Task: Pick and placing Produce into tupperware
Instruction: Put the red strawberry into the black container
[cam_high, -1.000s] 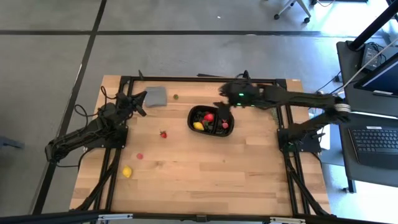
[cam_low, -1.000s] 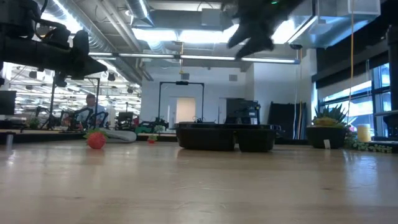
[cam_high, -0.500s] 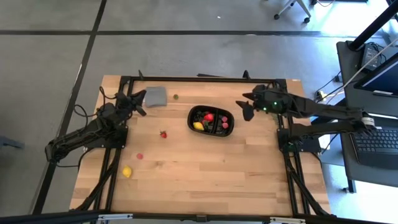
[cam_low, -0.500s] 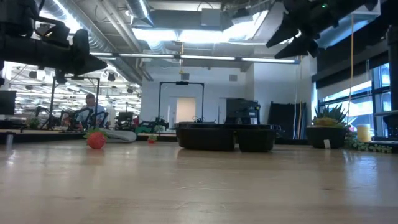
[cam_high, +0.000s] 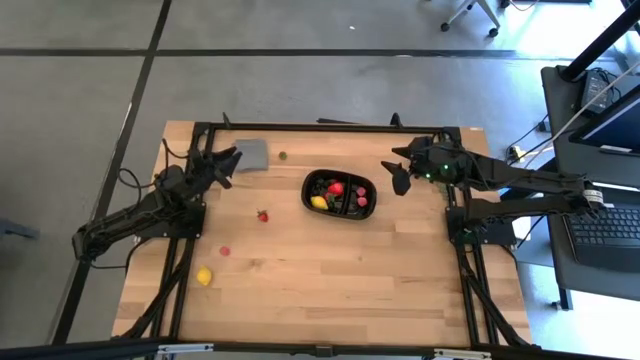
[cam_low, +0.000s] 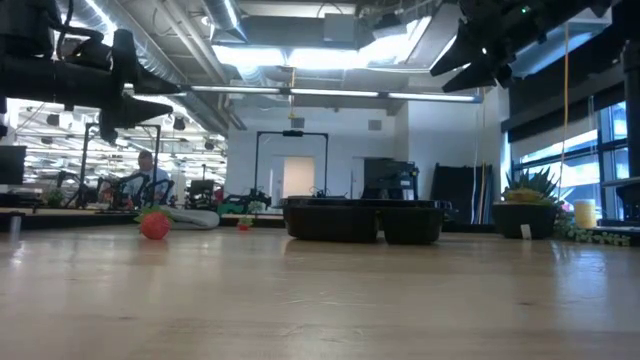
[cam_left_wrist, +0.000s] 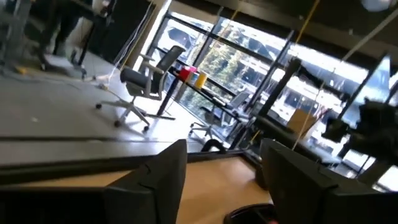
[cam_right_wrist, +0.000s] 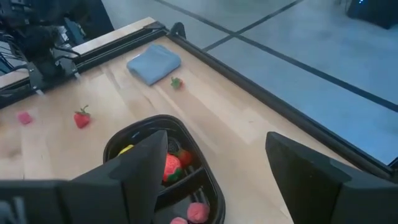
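Near the middle of the pale wooden table (cam_high: 330, 270) we see the glossy black plastic tray (cam_high: 340, 194), with a red strawberry-like piece (cam_high: 336, 187), a yellow lemon-like piece (cam_high: 318, 202) and small pink berries (cam_high: 361, 200) inside it. Outside it lie a loose red strawberry (cam_high: 262, 215), a pink berry (cam_high: 224, 251), a yellow lemon (cam_high: 204, 276) and a tiny green piece (cam_high: 283, 156) beside a flat grey square piece (cam_high: 250, 155). Our right gripper (cam_high: 399, 177) hangs just right of the tray, fingers apart, empty. Our left gripper (cam_high: 226, 165) sits raised beside the grey piece, fingers spread, holding nothing.
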